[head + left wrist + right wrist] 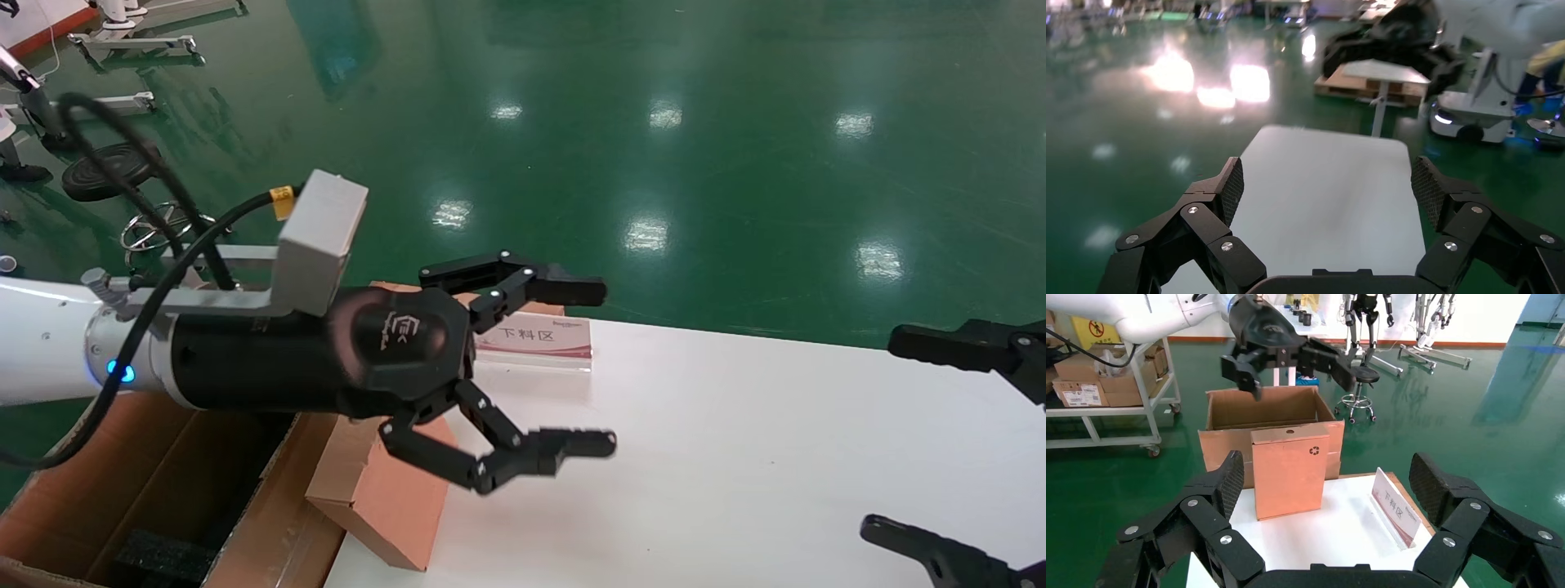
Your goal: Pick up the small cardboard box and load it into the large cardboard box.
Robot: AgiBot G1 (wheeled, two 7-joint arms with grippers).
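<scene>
Left gripper (601, 367) is wide open, empty, above the table (735, 457) at its left edge. Small box (384, 498) stands on the left table edge, touching big box (163, 490). Right gripper (899, 433) also wide open, at the right side.

Head view: the left gripper (609, 367), fingers spread, hides part of the small cardboard box (392, 498) behind its lower finger; the picture's edge cuts off the large cardboard box (98, 490). The right gripper (874, 433) is cut off beyond its fingers.
</scene>
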